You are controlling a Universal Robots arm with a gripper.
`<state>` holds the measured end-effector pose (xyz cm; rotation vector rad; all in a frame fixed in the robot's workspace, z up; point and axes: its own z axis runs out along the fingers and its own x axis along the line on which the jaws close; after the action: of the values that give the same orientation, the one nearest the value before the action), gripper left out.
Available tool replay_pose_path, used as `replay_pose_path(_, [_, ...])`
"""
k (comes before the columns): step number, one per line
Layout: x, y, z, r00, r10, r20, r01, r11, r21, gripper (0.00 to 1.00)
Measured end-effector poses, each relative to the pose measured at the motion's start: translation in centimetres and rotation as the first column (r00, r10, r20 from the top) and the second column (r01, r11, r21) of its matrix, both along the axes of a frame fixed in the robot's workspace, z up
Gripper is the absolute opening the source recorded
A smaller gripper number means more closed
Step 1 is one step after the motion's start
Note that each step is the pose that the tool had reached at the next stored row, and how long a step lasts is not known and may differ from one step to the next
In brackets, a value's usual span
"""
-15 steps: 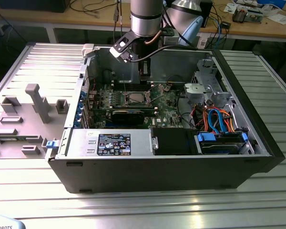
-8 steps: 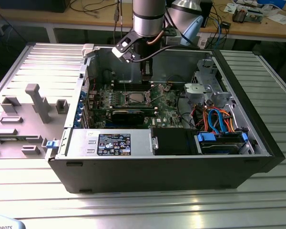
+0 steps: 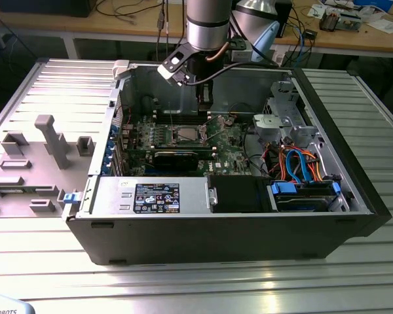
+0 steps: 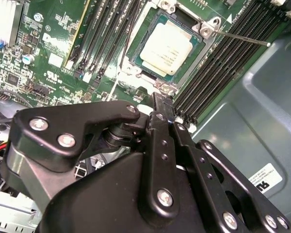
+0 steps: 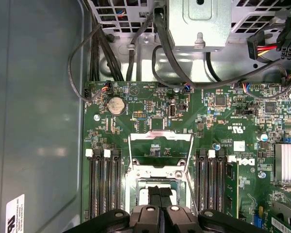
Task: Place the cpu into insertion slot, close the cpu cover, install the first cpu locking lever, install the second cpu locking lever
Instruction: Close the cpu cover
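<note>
Now, black gripper pinched narrow, empty, hovers at the seated silvery-grey square cpu; thin silver-framed cpu cover stands raised toward the exterior view's right.

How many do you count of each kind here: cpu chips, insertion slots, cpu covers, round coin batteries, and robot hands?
cpu: 1
insertion slot: 1
cpu cover: 1
coin battery: 1
hand: 1
Total: 5
</note>
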<state>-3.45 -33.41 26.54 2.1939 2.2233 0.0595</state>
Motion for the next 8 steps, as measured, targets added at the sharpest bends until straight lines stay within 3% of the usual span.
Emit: replay_pose_path(8, [0.26,0.0,0.0,1.0,0.0,0.0001,0.0,1.0,0.0,0.11])
